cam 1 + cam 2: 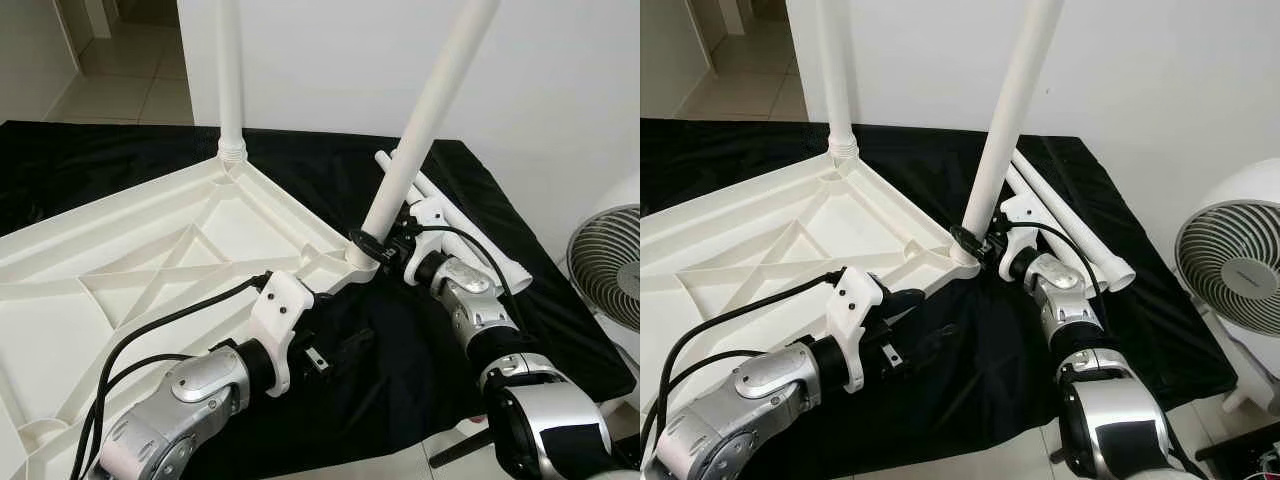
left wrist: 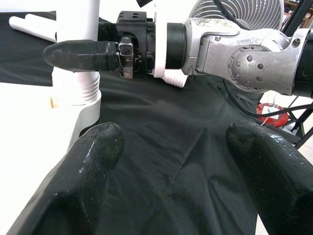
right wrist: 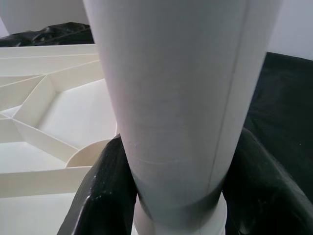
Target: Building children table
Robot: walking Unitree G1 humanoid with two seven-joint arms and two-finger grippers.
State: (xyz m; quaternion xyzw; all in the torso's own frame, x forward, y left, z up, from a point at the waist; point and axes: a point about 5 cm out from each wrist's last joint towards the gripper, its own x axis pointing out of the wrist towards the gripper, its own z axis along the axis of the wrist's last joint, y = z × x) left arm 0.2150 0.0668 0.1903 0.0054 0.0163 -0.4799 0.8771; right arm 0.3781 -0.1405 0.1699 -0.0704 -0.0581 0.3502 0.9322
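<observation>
- Table leg [image 1: 425,120]: white tube, centre frame, long axis rising and leaning upper right from the tabletop [image 1: 120,270] corner socket.
- Right gripper [image 1: 372,245]: arm reaching in from lower right, fingers clamped around leg base.
- Left gripper [image 2: 171,161]: fingers apart over black cloth [image 1: 400,380], lower centre.

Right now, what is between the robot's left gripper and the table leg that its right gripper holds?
Just bare black cloth, as the left wrist view shows. The left gripper is open; the right gripper clamps the leg.

1. The tabletop [image 1: 120,260] is off-white plastic, flipped over, with ribs in a criss-cross pattern.
2. The table legs [image 1: 1005,130] are plain white.
3. The cloth [image 1: 400,380] underneath is solid black.
4. The arms are silver; the right gripper [image 2: 80,55] and left gripper [image 2: 176,181] have glossy black fingers.
5. The fan [image 1: 1235,270] is white with a grey grille.
</observation>
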